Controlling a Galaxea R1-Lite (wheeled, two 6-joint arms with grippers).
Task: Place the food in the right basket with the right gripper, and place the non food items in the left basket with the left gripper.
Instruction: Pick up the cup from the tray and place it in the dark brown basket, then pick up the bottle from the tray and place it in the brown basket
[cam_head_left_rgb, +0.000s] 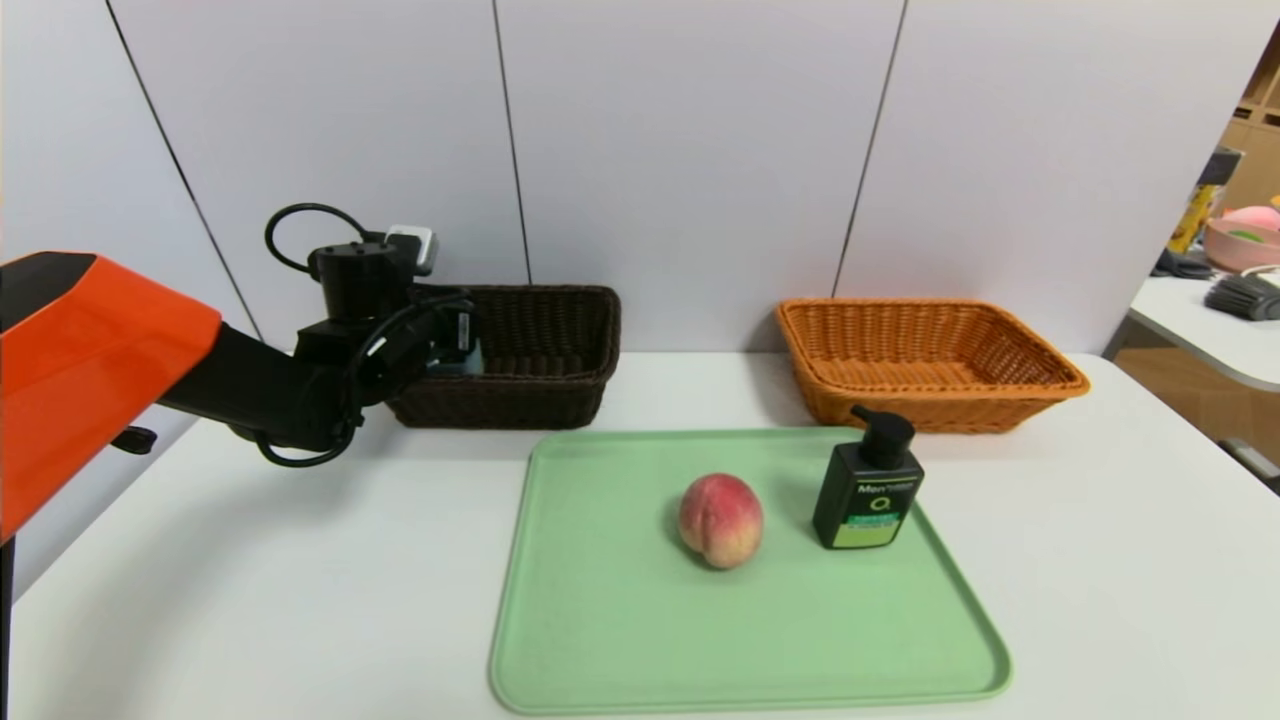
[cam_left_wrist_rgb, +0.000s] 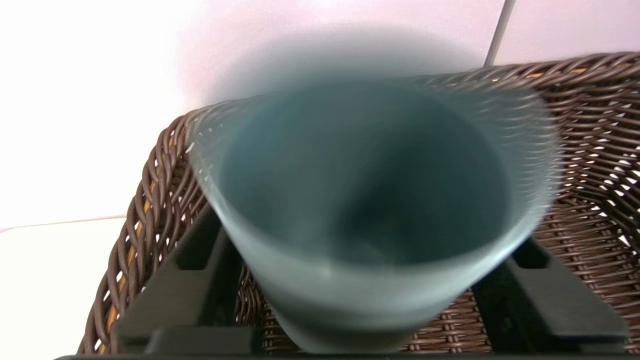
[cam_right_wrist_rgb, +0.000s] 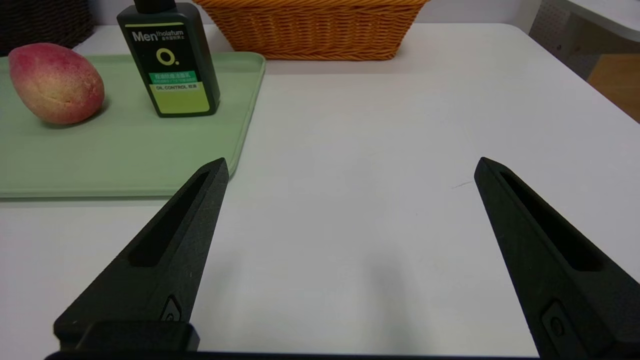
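Observation:
My left gripper reaches over the near left corner of the dark brown left basket. The grey-blue cup is loose between its fingers, mouth toward the wrist camera and blurred, in the basket. Weave shows between cup and fingers, so the jaws stand open. In the head view only a sliver of the cup shows. The peach and the black pump bottle stand on the green tray. My right gripper hovers open over bare table, right of the tray. The orange-tan right basket holds nothing.
The tray's right edge lies just beside the right gripper's finger. A second table with clutter stands at the far right. A grey panel wall runs behind both baskets. White table surface spreads to the right of the tray.

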